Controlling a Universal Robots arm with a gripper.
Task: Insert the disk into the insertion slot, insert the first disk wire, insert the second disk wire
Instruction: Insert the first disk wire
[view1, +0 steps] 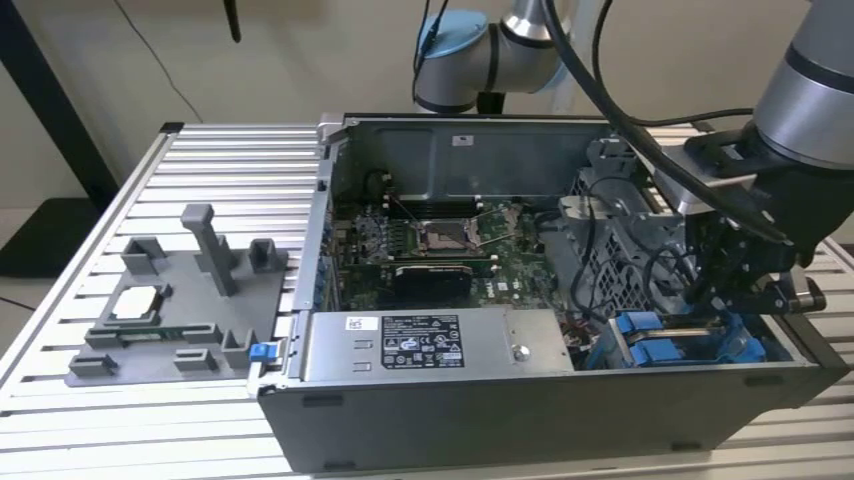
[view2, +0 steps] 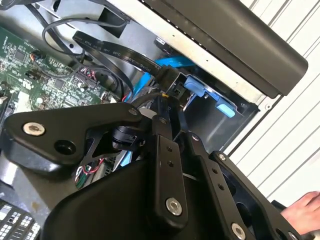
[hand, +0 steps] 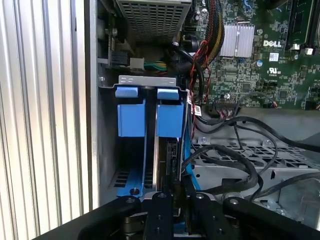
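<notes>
Grey sheet-metal computer case (view1: 534, 420) lies open-side-up on a slatted aluminium table (view1: 227, 170), occupying the centre and right of the exterior view. Observed inside it: a green motherboard (view1: 427, 245) at mid-frame and a labelled grey power-supply box (view1: 414, 345) along the near wall. The insertion slot (hand: 107, 150) sits in the case's corner at the lower right of the exterior view. The disk (hand: 169, 120), in its blue carrier, stands seated in that slot, beside a second blue carrier (hand: 131, 117). The arm comes in from the upper right of the exterior view and its gripper (view2: 170, 112) is lowered at the slot. Its fingers are drawn close together and appear closed upon a black connector (view2: 172, 85) at the disk's exposed edge. A flat black cable (view2: 115, 52) runs from that connector, and a blue cable (view2: 175, 62) lies just beside it. A grey fixture tray (view1: 174, 320) rests on the table at the exterior view's left, right beside the case. A person's hand (view2: 302, 212) shows over the table slats in the second wrist view.
</notes>
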